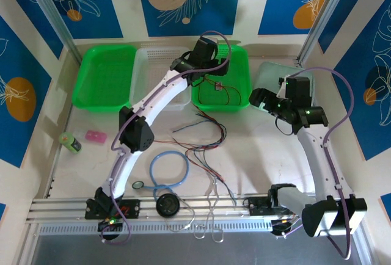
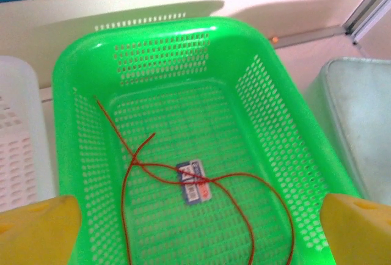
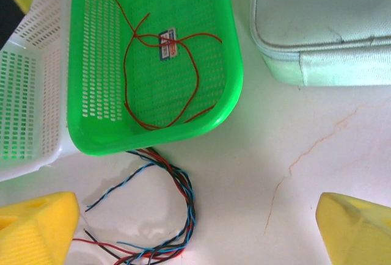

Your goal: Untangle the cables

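Right wrist view: my right pincer (image 3: 195, 216) is released, fingers spread, nothing in it. Tangled red, black and blue cables (image 3: 183, 182) lie on the table (image 3: 293, 155), just off the near rim of the green basket (image 3: 235, 69). Farther back, one red cable (image 3: 125, 76) loops on the basket floor across a small label (image 3: 168, 42). Over it my left pincer (image 2: 198, 219) hangs spread wide, holding nothing

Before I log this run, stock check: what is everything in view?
left basket: 1, green, far left
white basket: 1, white, far middle
right basket: 1, green, under left claw
red cable: 1, red, inside right basket
cable tangle: 1, red, black, blue, table centre
tube loop: 1, light blue, by left arm
bottle: 1, green, table left
pink object: 1, pink, beside bottle
black disc: 1, black, near edge
case: 1, pale green, far right
left claw, right claw: 2, yellow fingers, both open
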Tool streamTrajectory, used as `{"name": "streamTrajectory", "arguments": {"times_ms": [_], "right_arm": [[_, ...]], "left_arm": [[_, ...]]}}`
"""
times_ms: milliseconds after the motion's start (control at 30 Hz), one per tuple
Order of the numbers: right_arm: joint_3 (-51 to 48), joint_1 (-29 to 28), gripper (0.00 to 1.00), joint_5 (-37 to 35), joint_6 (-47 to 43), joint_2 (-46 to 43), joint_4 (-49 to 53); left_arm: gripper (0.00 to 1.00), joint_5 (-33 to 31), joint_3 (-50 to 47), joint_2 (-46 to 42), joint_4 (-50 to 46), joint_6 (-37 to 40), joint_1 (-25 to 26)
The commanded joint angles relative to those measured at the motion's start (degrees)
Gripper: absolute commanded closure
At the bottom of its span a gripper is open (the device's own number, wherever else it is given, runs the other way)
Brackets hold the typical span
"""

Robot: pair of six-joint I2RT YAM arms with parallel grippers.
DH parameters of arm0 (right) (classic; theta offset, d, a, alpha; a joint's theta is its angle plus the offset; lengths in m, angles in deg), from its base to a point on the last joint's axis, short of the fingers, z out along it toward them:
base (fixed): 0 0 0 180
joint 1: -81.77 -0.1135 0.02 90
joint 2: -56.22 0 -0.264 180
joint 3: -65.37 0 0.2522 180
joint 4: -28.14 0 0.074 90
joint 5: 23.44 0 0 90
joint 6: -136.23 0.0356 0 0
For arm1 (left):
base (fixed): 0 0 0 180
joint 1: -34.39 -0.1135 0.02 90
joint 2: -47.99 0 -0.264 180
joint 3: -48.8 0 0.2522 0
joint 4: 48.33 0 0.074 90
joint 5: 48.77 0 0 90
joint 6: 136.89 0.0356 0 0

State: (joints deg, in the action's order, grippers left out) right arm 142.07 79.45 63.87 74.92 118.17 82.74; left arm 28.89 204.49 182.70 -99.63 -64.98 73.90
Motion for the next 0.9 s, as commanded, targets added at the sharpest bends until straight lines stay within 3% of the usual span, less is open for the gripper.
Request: {"name": "streamTrajectory", "arguments": {"times_ms": [0,100,200,533,867], "right_arm": [[-2.82,-1.19,0.03,2.57,2.44,-1.14,0.21],[-6.60,-3.26,0.08,3.64,4.37,-0.31,-1.99],[-9.86,-6.26,0.20,4.28,5.73,0.99,-3.93],[-20.79,-15.22,0.53,7.73,12.62,9.93,-17.28],[-18.74,-16.66,0.63,8.19,11.27,21.65,-22.90]], "left_arm": [[0.00,0.05,0.57,-4.05,-6.21,3.47,-0.04],[0.00,2.70,-3.71,-8.25,-6.65,2.24,-0.04],[0.01,5.59,-11.57,-14.35,-5.15,0.89,-0.04],[0.06,10.96,-49.08,-38.07,6.95,-6.48,-0.13],[0.14,13.56,-67.32,-46.70,11.52,-12.31,-0.13]]}}
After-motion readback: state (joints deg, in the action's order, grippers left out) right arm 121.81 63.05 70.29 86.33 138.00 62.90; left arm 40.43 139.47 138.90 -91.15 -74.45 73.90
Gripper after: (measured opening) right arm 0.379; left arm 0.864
